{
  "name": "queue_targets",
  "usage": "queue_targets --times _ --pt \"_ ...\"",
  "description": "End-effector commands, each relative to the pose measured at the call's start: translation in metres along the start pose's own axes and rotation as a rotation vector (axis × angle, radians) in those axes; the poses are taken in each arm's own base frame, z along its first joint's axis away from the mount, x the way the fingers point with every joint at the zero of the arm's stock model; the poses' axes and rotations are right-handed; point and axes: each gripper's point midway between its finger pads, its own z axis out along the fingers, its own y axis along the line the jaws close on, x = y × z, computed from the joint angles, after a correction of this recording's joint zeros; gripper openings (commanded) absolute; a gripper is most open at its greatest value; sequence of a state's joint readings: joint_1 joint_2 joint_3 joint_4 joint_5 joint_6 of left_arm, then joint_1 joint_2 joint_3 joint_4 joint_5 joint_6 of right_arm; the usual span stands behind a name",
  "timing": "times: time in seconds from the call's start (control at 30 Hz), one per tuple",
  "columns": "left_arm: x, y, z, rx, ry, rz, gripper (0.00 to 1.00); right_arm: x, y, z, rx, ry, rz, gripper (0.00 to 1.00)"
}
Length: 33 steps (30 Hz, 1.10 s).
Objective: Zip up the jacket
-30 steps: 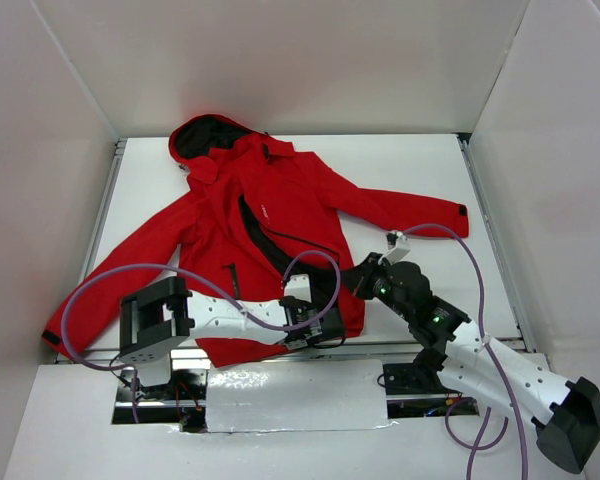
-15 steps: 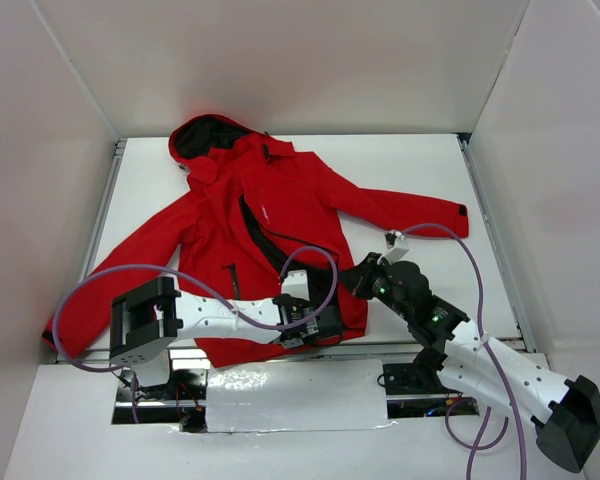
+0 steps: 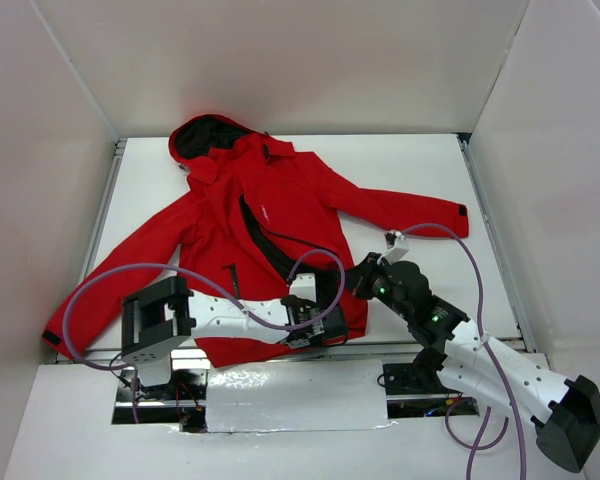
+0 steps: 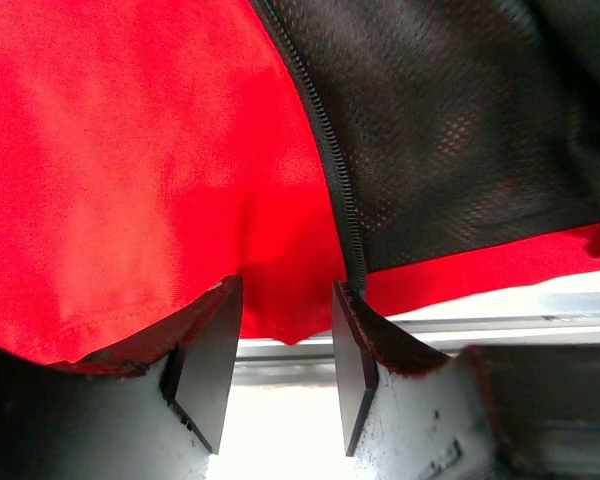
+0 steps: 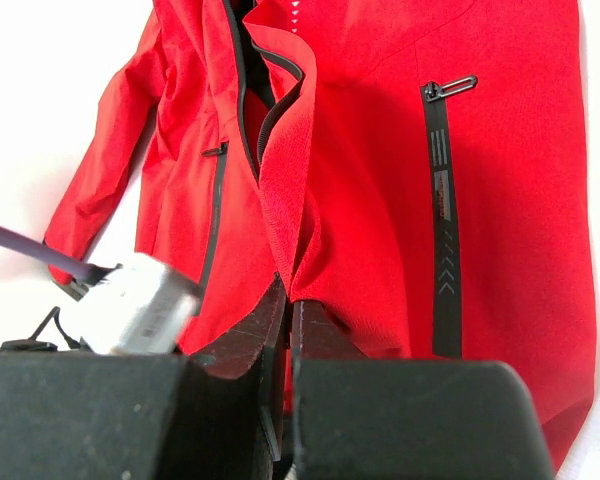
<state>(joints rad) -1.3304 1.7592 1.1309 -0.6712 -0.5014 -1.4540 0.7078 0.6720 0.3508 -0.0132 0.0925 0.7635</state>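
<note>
- Jacket [image 3: 280, 210] lies spread on the white tabletop [image 3: 410, 170], with the hood at the far side, the hem at the near edge by the arm bases, and a sleeve flung out to each side.
- Zipping has not begun, as far as I can judge: the front gapes from collar to hem, and dark lining [image 4: 460, 120] shows between the two front edges.
- Left claw [image 4: 285, 300] is released. Its jaws stand apart just below the hem, close to where the black zipper track [image 4: 330, 150] runs out, and nothing is pinched between them.
- Right claw [image 5: 285, 300] is clenched on a raised fold of the other front edge, low down near the hem and beside the panel with the pocket zipper [image 5: 440, 200].
- No view shows me the slider or its pull, so I cannot tell which edge carries them.
- By my reckoning, what is left is to bring the two bottom ends together, seat one in the slider, then draw the slider up to the collar. That is practically the whole job.
</note>
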Motion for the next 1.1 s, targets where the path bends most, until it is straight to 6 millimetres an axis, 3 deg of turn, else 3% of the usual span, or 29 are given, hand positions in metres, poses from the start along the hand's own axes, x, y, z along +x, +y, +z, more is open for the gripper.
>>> queue_targets --times 0.0,0.27,0.5,0.73,1.07 --pt "0.005 -0.007 0.002 -0.003 0.022 0.028 0.53 -0.013 0.007 0.001 -0.024 -0.045 -0.012 0.0" --pt "0.007 -0.01 0.006 -0.015 0.027 0.042 0.54 -0.013 0.007 0.001 -0.025 -0.044 -0.013 0.0" --pt "0.013 -0.003 0.014 -0.053 0.04 0.057 0.41 -0.013 0.007 0.0 -0.027 -0.046 -0.013 0.0" --pt "0.013 0.0 0.014 -0.062 0.035 0.055 0.34 -0.013 0.006 0.0 -0.025 -0.046 -0.011 0.0" --pt "-0.004 -0.001 -0.003 -0.039 -0.012 0.035 0.22 -0.013 0.006 0.0 -0.027 -0.046 -0.01 0.0"
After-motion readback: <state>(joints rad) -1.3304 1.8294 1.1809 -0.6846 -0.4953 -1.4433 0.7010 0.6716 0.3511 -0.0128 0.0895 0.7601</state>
